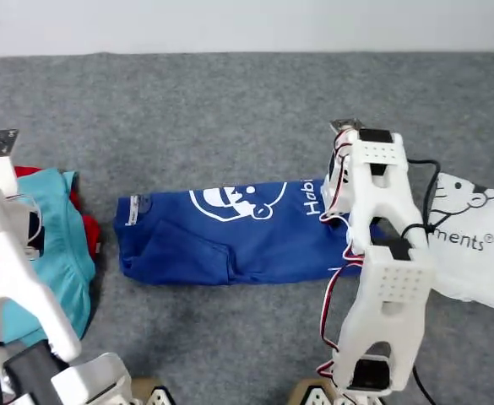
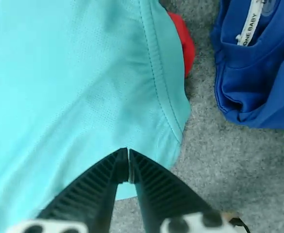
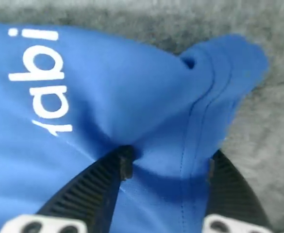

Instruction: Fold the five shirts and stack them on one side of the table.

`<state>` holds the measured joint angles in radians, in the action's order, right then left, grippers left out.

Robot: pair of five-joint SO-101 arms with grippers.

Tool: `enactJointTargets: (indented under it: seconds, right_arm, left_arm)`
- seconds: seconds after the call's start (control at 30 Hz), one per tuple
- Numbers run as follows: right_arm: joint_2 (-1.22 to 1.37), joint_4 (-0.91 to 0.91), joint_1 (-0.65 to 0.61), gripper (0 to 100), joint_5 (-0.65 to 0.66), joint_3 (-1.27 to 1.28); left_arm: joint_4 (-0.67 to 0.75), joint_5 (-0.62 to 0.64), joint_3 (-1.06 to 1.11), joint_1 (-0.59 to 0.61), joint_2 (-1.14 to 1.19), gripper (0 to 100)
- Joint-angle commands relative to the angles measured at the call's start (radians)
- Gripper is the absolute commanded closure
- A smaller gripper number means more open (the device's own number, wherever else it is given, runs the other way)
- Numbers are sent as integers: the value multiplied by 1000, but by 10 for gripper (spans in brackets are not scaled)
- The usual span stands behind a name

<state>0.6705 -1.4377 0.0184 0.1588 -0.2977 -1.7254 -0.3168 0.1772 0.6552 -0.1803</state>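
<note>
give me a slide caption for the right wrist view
Right gripper open around a bunched fold of the blue shirt on the grey table.

White lettering (image 1: pixel 312 198) runs across the blue shirt (image 1: pixel 230 245) in the middle of the table, just right of a white cartoon drawing (image 1: pixel 236 202); an arm covers its right end. A small neck label (image 1: pixel 133 209) with fine print sits at that shirt's left end. Grey lettering (image 1: pixel 459 239), ending in a small ringed mark, stands on the white shirt (image 1: pixel 483 270) at the right.
</note>
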Motion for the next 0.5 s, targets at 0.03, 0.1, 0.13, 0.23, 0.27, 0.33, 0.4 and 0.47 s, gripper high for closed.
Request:
enactJointTargets:
  seconds: [0.03,0.1,0.13,0.23,0.27,0.33,0.4,0.47]
  right_arm:
    - [12,-12,7,958,-8,-25]
    - [-10,-18,7,988,6,-26]
    - [-27,-35,7,978,18,-26]
    - [-101,-65,7,987,46,-26]
    - [-131,-85,10,987,60,-26]
    - [-194,-110,33,988,100,-26]
    - [-252,-119,73,988,149,-26]
    - [-297,-117,131,988,212,-26]
  left_arm:
    - [-14,5,-4,2,-37,993]
    - [-14,5,-4,2,-37,993]
    - [-14,5,-4,2,-37,993]
    - [-14,5,-4,2,-37,993]
    - [-14,5,-4,2,-37,993]
    - [-14,5,-4,2,-37,993]
    - [-15,5,-4,0,-38,993]
    - [-17,5,-4,0,-38,993]
